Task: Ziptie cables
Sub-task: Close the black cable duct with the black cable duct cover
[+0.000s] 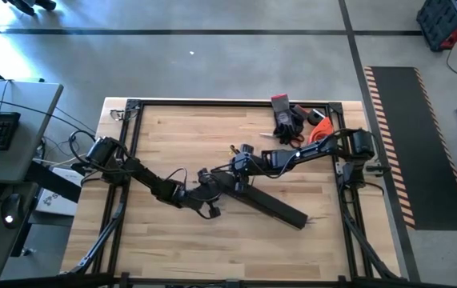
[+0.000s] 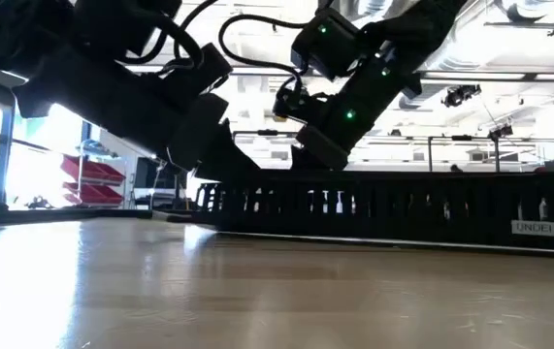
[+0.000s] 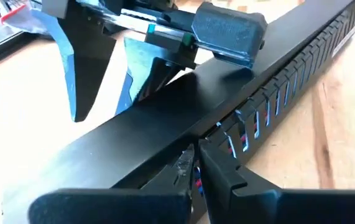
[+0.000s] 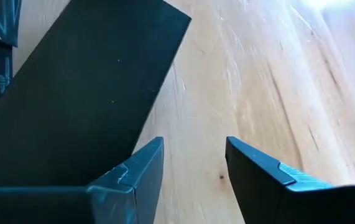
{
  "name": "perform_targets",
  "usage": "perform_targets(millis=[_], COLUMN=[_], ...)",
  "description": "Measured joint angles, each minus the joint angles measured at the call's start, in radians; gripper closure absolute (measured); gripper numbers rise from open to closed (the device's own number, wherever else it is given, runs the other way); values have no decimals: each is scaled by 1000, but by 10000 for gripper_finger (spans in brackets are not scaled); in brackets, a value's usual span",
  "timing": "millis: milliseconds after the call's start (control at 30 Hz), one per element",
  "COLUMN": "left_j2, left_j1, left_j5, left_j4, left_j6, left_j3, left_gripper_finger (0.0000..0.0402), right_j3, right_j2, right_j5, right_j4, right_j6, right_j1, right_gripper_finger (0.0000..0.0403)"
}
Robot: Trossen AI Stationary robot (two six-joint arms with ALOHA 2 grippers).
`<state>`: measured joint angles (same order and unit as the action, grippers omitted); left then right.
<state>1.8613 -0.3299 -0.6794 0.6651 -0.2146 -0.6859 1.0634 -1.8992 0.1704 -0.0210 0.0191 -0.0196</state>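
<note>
A long rigid black bar (image 1: 270,205) with slotted sides lies slantwise on the wooden table (image 1: 172,136). The cables show only as thin red and pale strands (image 3: 247,134) behind the bar's slots. My left gripper (image 3: 196,167) is shut at the bar's slotted side, near its left end (image 1: 206,186). My right gripper (image 4: 193,163) hangs open, pointing slantwise down over the bare wood beside the bar's lid (image 4: 84,81). One of its fingers (image 4: 141,167) stands at the lid's edge. In the left wrist view its fingers (image 3: 76,74) show beyond the bar. My left gripper's shut fingertips (image 3: 217,163) lie against the bar's slotted side wall (image 3: 230,144), just under the lid's edge, coming almost level from the table's left. Whether a strand is caught between the fingers I cannot tell. The bar rests flat on the table.
Red-and-black gloves (image 1: 286,116) and an orange tool (image 1: 318,128) lie at the back right. A small dark part (image 1: 236,150) lies behind the bar. A black frame (image 1: 132,108) runs round the table's edges. Bare wood lies toward the near edge.
</note>
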Motion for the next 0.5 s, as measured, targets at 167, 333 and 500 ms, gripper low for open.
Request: perform_targets(millis=[167,333,500], left_j2=[-1,-1,-6], left_j1=[-6,-29,-65], left_j5=[-14,-34,-126], left_j4=[0,-7,16], left_j6=[-13,-11,-37], left_j3=[0,-21,-44], left_gripper_finger=[401,401,402], right_j3=[0,1,2], right_j2=[-1,4,3], right_j5=[16,7,-10], right_j4=[4,4,-8], right_j6=[10,29,34], right_j1=[1,-1,-7], right_gripper_finger=[243,242,242])
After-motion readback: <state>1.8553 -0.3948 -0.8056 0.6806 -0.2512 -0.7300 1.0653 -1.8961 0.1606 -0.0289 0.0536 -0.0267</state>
